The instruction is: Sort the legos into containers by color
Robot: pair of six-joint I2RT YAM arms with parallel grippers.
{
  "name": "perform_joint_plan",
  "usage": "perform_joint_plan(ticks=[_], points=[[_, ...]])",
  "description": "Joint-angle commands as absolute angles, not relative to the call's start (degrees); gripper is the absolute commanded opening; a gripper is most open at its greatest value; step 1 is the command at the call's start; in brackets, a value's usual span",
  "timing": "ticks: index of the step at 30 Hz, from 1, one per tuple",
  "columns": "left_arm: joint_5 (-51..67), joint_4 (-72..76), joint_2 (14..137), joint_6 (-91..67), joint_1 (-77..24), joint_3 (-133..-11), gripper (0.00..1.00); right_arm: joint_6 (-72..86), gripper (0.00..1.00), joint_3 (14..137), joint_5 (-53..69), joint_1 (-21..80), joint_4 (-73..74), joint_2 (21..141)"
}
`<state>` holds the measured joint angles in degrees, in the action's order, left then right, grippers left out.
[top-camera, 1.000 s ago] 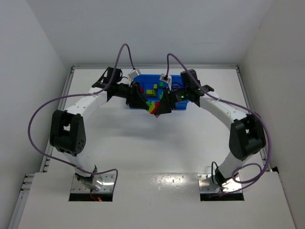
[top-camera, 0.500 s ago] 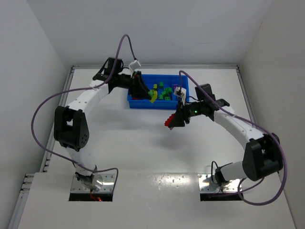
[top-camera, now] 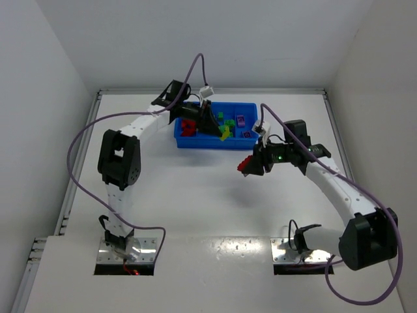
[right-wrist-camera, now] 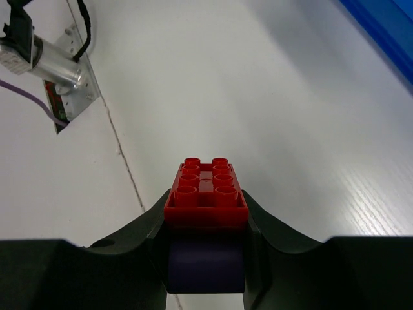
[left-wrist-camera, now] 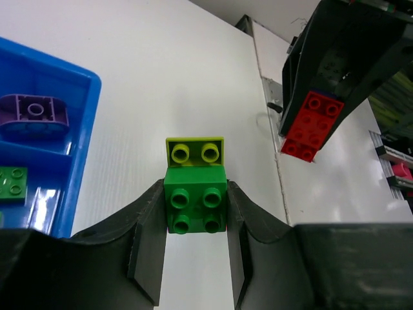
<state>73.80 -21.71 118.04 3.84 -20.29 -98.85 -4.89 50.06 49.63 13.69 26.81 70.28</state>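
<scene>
My left gripper [left-wrist-camera: 195, 195] is shut on a green lego [left-wrist-camera: 195, 208] with a yellow-green lego [left-wrist-camera: 195, 152] stuck to its far side. In the top view this stack [top-camera: 226, 132] hangs over the right half of the blue tray [top-camera: 195, 145]. My right gripper [right-wrist-camera: 206, 208] is shut on a red lego [right-wrist-camera: 206, 192] stacked on a purple one [right-wrist-camera: 205, 266]; the red lego [top-camera: 244, 164] hangs over the table in front of the tray's right end. Red [top-camera: 189, 126], green [top-camera: 225, 117] and purple [top-camera: 241, 119] legos lie in separate containers.
The tray's right wall [left-wrist-camera: 80, 129] shows at the left of the left wrist view, with a purple lego [left-wrist-camera: 35, 115] and a green lego [left-wrist-camera: 13, 182] inside. White walls enclose the table. Purple cables [top-camera: 85, 137] loop off both arms.
The two grippers have parted from in front of the tray. The left one swung right over the tray with the green-yellow stack; the right one drew back toward the near right with the red-purple stack.
</scene>
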Motion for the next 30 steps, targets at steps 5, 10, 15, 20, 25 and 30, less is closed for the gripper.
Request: perform_joint_plan(ticks=[5,10,15,20,25,30], points=[[78.04,-19.78,109.00,5.18,-20.83,-91.86,0.10,-6.50,0.03,50.10,45.44,16.08,22.07,73.47],[77.00,-19.78,101.79,6.24,-20.83,-82.11,0.12,-6.51,0.22,52.29,44.74,17.31,18.38,82.43],[75.06,-19.78,97.39,6.77,-19.78,-77.17,0.12,-4.04,0.35,55.72,45.97,18.37,14.77,89.29],[74.44,-19.78,95.54,6.77,-18.02,-75.15,0.12,-2.72,0.65,60.20,48.95,18.90,14.15,92.72],[76.55,-19.78,95.54,6.77,-17.40,-74.53,0.12,-4.22,0.67,63.19,57.99,18.90,14.77,92.73],[79.01,-19.78,96.06,6.77,-17.40,-75.15,0.12,-3.96,0.69,64.51,62.93,18.90,13.80,89.65]])
